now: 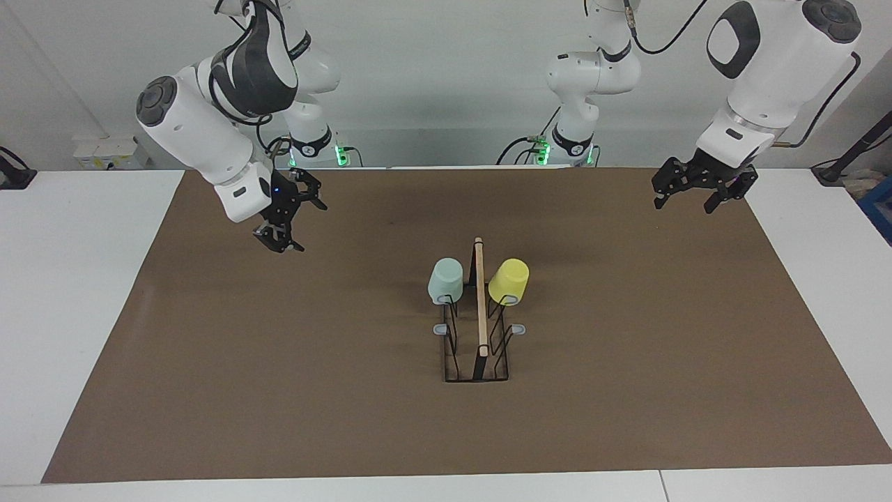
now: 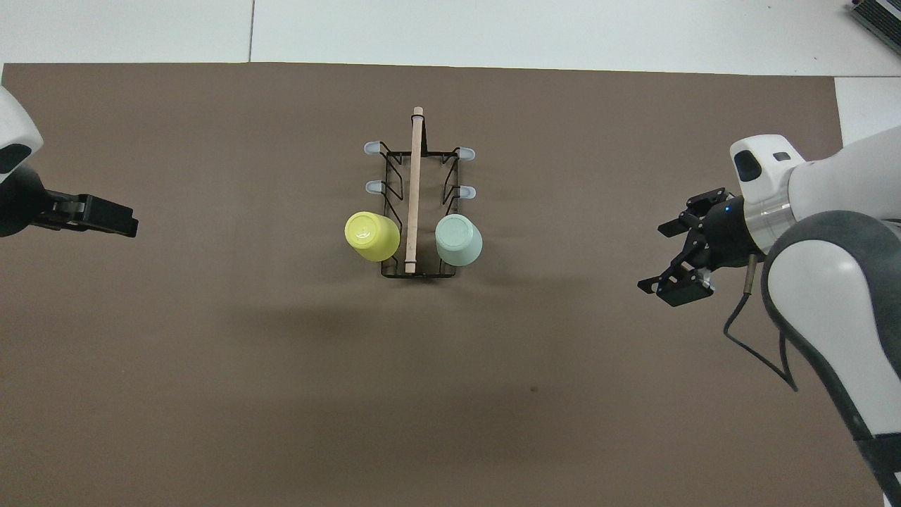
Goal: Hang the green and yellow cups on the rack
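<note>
The rack (image 1: 481, 307) (image 2: 414, 183) stands mid-table, its wooden bar pointing away from the robots. The pale green cup (image 1: 446, 279) (image 2: 458, 239) hangs upside down on the prong nearest the robots, on the right arm's side. The yellow cup (image 1: 509, 280) (image 2: 372, 236) hangs the same way on the matching prong of the left arm's side. My right gripper (image 1: 303, 224) (image 2: 651, 258) hovers open and empty over the mat toward its own end of the table. My left gripper (image 1: 683, 206) (image 2: 130, 225) hovers open and empty over the mat's edge at its end.
A brown mat (image 1: 279, 390) covers most of the white table (image 1: 70, 279). The rack's other grey-tipped prongs (image 1: 519, 328) (image 2: 373, 148), farther from the robots, carry nothing. Both arms wait well apart from the rack.
</note>
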### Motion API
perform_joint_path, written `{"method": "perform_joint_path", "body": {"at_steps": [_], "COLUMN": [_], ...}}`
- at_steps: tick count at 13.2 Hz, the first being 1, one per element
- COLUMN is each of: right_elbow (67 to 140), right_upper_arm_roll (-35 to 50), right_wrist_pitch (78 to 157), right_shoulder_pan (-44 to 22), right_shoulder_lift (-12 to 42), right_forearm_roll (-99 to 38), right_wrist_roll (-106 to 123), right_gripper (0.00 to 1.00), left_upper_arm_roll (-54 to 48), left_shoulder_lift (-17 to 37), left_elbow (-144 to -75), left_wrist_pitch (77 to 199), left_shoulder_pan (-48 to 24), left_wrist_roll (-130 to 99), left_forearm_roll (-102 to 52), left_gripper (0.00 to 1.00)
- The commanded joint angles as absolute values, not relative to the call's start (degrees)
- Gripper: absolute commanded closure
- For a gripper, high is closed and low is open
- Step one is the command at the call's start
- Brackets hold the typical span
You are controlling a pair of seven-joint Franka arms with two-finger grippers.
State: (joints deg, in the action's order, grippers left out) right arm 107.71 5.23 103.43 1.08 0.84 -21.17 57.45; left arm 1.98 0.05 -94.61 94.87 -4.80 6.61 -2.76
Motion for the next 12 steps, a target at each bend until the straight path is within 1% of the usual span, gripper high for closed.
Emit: {"method": "perform_joint_path", "body": {"at_steps": [1,4,7,9,12], "right_elbow": [107.2,107.2,107.2,107.1,107.0], "right_upper_arm_roll": [5.4,6.0,6.2,6.4,6.4], "right_wrist_pitch": [101.3,100.5,96.3,94.1,93.8], "right_shoulder_pan": [1.1,0.4,0.3,-2.0,-2.4], "right_shoulder_lift": [0.3,-3.1,-6.6,-7.7,-7.9], "right_forearm_roll": [-19.5,-15.1,-11.5,-8.2,-7.9], "right_wrist_roll": [48.3,40.3,34.9,25.9,20.1], "right_gripper": [0.00,0.00,0.00,0.00,0.00], "left_upper_arm_roll": [1.8,1.8,1.8,1.8,1.8], "left_shoulder_lift": [-0.9,-0.9,-0.9,-1.0,-0.9], "left_elbow": [-95.4,-95.4,-95.4,-95.4,-95.4], "left_wrist_pitch": [95.1,95.0,95.0,95.1,95.0], "left_shoulder_pan": [-4.1,-4.1,-4.1,-4.1,-4.1], "left_wrist_roll": [7.1,7.1,7.1,7.1,7.1], "left_forearm_roll": [-3.2,-3.2,-3.2,-3.2,-3.2], "left_gripper": [0.00,0.00,0.00,0.00,0.00]}}
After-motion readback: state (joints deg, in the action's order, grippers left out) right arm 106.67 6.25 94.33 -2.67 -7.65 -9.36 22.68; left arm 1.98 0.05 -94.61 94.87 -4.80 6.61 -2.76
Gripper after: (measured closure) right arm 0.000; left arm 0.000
